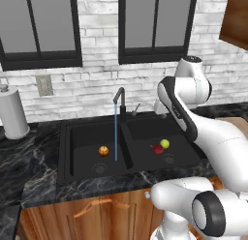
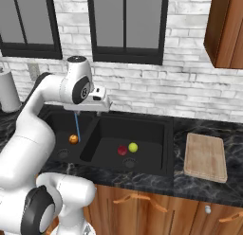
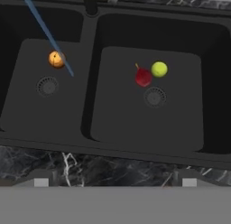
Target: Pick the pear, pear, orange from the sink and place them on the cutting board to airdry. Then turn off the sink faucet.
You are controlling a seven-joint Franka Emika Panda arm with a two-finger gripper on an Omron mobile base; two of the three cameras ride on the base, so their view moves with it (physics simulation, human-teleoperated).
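Both pears, red pear [image 3: 143, 77] touching yellow-green pear [image 3: 159, 69], sit in the sink's [image 3: 149, 142] right basin; orange [image 3: 56, 59] in the left, water running. Cutting board [image 2: 205, 156] bare. First pick pending: fingers [image 3: 41, 183] apart, high above; descend onto one pear.

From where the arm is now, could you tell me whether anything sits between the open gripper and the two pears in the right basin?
Nothing visible does. In the hand view the dark red pear and yellow-green pear lie side by side, unobstructed, beside the round drain; the water stream falls into the other basin, by the bright orange.
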